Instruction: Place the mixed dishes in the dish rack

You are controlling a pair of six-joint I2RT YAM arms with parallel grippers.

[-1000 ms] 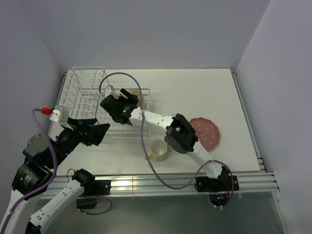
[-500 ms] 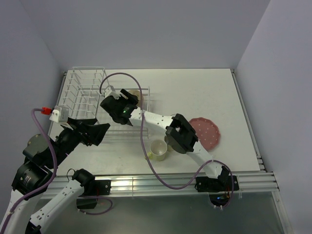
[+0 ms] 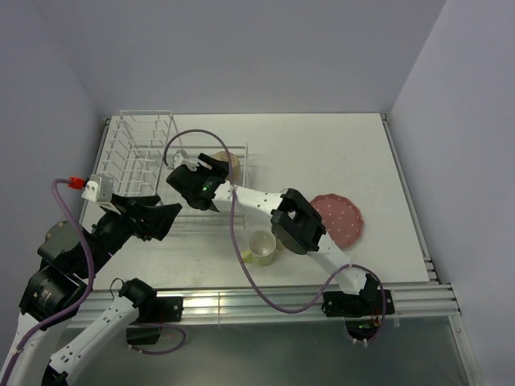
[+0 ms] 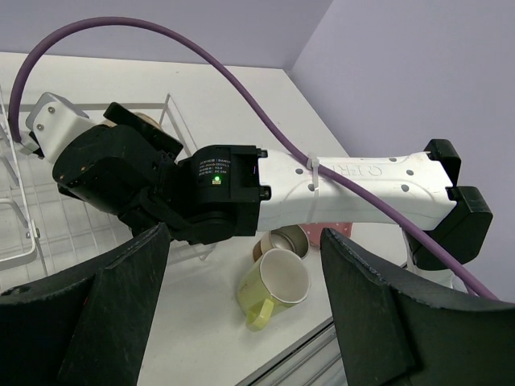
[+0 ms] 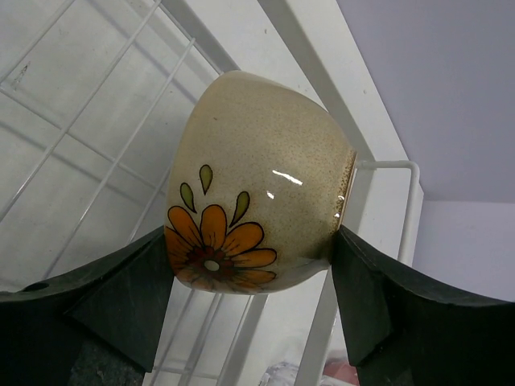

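Here, right tool [image 5: 251, 238] clasps bowl [image 5: 257, 161] — seemingly above rack [image 3: 135, 154].

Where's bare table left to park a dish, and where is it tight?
Widest bare table: behind the pink plate, right of the dish rack. Tight: the rack's low basket, where the right claw holds the cream bowl, and around the mug.

The dish rack [image 3: 137, 157] stands at the worktop's [image 3: 322, 153] left rear. The bowl [image 5: 257, 181] sits between the right gripper's [image 5: 251, 239] fingers [image 5: 113, 297] over the rack's right end. The mug [image 3: 261, 247] stands in front of the rack, with the cup [image 4: 291, 239] just beside it, and the plate [image 3: 342, 217] lies to their right.
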